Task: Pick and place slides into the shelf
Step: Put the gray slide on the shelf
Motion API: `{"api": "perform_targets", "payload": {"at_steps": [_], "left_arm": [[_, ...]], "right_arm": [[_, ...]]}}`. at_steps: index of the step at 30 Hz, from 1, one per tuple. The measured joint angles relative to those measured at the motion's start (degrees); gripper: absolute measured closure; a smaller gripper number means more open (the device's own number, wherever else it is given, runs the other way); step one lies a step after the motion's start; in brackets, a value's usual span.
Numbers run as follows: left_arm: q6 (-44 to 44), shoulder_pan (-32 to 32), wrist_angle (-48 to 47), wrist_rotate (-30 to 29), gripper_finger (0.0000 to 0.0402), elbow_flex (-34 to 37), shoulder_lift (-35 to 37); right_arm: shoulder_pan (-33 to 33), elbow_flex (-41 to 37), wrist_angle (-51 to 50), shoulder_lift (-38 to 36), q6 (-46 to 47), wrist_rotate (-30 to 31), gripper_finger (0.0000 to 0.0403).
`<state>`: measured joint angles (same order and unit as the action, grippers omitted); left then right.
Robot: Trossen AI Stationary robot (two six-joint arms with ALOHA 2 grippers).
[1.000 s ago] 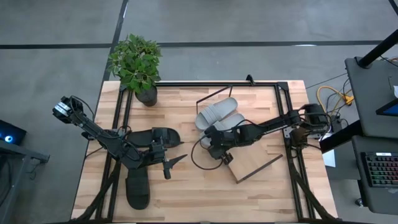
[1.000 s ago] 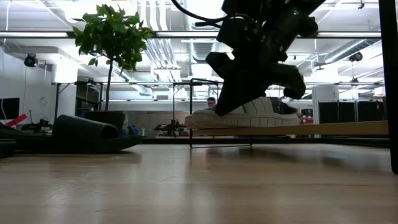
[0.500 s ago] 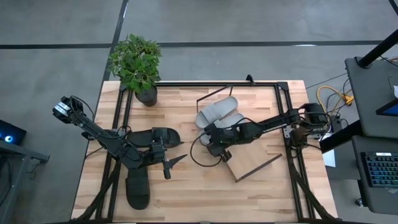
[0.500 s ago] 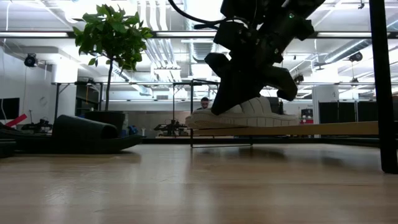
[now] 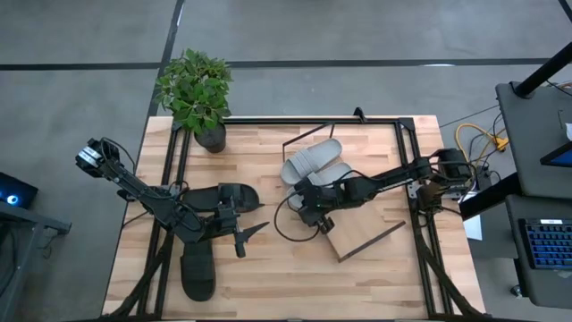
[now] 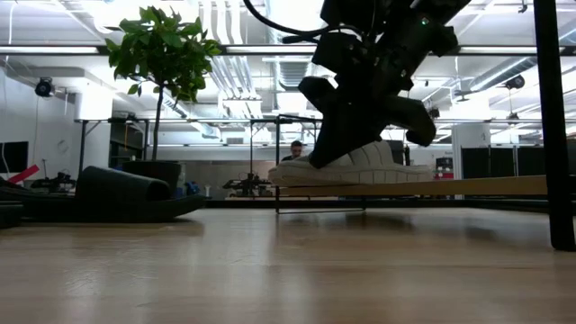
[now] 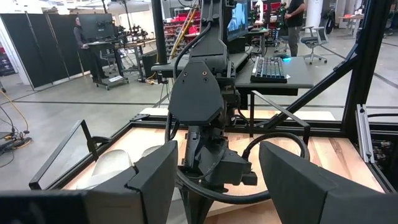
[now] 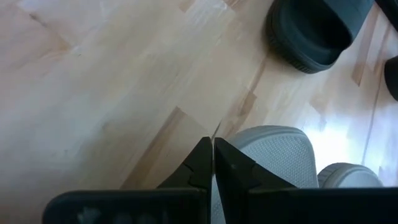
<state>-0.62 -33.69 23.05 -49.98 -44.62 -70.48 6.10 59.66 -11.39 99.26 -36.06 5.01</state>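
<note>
My right gripper [image 5: 307,204] sits clenched with nothing between its fingers, at the toe end of the light grey slides [image 5: 315,162], which lie side by side on the shelf [image 5: 365,234]. I judge that half done. My left gripper [image 5: 239,234] waits with fingers spread and empty beside one black slide [image 5: 228,196] (the other black slide [image 5: 197,271] lies nearer the table's front edge). Both black ones are left to move, so I reckon we're midway.
</note>
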Motion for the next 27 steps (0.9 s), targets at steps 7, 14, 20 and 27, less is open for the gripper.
{"api": "perform_targets", "payload": {"at_steps": [7,14,20,27], "left_arm": [[0.0,0.0,-0.1,0.0,0.0191,0.0,0.0],[-0.4,0.0,-1.1,0.1,0.0191,0.0,0.0],[-0.5,-0.1,-1.1,0.0,0.0191,0.0,0.0],[-0.5,-0.1,-1.1,0.0,0.0191,0.0,0.0]], "right_arm": [[0.4,0.0,-1.2,-3.9,1.1,1.2,0.0394],[0.3,-0.6,-6.3,-8.4,5.4,1.2,0.0394],[0.5,-2.0,-12.6,-8.7,7.3,1.1,0.0394],[0.5,-2.8,-16.8,-8.6,7.9,0.7,0.0394]]}}
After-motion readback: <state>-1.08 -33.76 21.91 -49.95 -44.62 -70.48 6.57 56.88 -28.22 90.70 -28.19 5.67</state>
